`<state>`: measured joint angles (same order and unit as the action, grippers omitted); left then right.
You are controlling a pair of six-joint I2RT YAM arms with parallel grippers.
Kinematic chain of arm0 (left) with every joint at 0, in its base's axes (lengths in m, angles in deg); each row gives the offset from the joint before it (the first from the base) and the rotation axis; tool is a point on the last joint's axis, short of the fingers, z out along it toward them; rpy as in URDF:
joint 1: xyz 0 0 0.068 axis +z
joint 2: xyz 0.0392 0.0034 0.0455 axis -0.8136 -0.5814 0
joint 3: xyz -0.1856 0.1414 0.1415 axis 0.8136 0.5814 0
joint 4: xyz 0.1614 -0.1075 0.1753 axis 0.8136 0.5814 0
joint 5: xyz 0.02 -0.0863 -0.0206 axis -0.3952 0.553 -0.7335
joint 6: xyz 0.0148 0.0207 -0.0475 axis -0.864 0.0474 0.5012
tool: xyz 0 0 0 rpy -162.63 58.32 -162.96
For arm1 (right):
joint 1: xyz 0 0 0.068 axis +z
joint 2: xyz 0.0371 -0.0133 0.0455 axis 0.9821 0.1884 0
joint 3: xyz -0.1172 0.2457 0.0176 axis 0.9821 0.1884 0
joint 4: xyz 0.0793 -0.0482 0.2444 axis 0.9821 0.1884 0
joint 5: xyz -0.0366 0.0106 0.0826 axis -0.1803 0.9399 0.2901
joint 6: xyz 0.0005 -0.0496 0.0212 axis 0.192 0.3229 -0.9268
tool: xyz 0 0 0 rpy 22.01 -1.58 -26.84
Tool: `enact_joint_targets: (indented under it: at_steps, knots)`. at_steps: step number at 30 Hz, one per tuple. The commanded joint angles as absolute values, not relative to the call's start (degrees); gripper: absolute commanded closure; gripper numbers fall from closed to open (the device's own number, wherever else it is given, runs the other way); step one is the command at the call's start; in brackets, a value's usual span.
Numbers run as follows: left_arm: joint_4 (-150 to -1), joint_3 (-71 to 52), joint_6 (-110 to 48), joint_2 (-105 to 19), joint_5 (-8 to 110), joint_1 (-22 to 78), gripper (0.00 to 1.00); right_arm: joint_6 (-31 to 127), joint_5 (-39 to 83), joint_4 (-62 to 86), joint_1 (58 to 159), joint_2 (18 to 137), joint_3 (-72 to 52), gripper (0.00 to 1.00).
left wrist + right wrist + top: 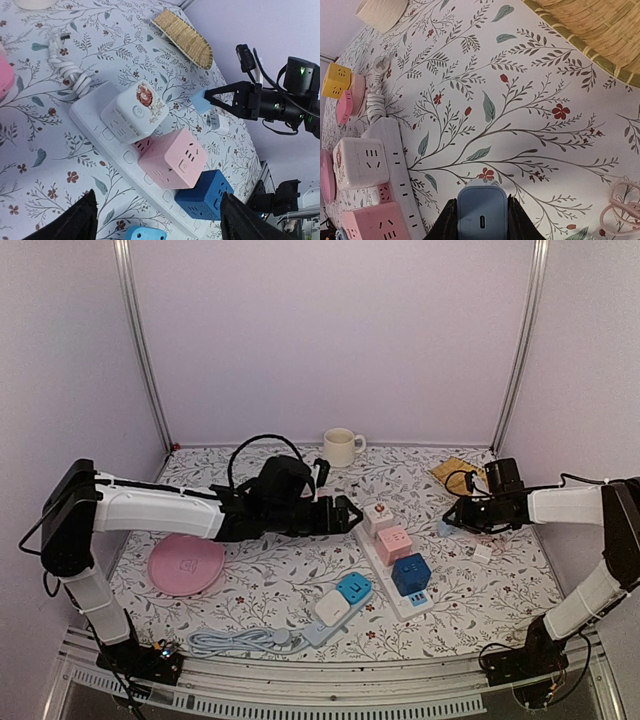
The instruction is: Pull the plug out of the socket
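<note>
Right tool [481, 202] grips plug [482, 216], port facing wrist

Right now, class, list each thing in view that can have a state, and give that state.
Blue charger: off the strip, gripped in the right claw.
White cube: seated on the power strip.
Pink cube: seated on the strip.
Blue cube: seated on the strip.
Left claw: open, empty.
Mug: upright.

Cube adapters [393, 543] sit on the power strip [414, 609], mug [341, 447] behind.
</note>
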<state>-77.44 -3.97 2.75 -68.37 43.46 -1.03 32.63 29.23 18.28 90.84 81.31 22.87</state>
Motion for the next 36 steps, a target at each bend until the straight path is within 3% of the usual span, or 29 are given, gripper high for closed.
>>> enact_joint_targets:
  at_steps: [1, 5, 15, 20, 27, 36]
  knots:
    - [-77.3, 0.5, 2.4, -65.0, 42.3, -1.8, 0.15, 32.0, 35.3, 12.6, 89.1, 84.0, 23.1, 0.93]
    - [-77.4, 3.4, 3.0, -62.1, 41.7, -1.9, 0.15, 31.9, 36.1, 12.1, 87.7, 85.8, 23.3, 0.83]
    - [-79.3, 7.0, 3.9, -59.1, 40.7, -2.4, 0.15, 32.9, 33.5, 14.5, 85.9, 85.7, 23.0, 0.39]
    - [-79.4, 7.0, 3.7, -59.3, 40.1, -2.4, 0.15, 34.3, 30.5, 18.3, 86.0, 83.4, 22.2, 0.27]
    - [-81.0, 6.7, 4.4, -60.5, 40.6, -2.4, 0.15, 35.7, 23.8, 24.4, 90.6, 76.7, 21.5, 0.18]
    - [-82.6, 6.3, 6.0, -62.7, 41.6, -2.7, 0.16, 33.8, 14.6, 32.5, 106.8, 69.0, 21.2, 0.15]
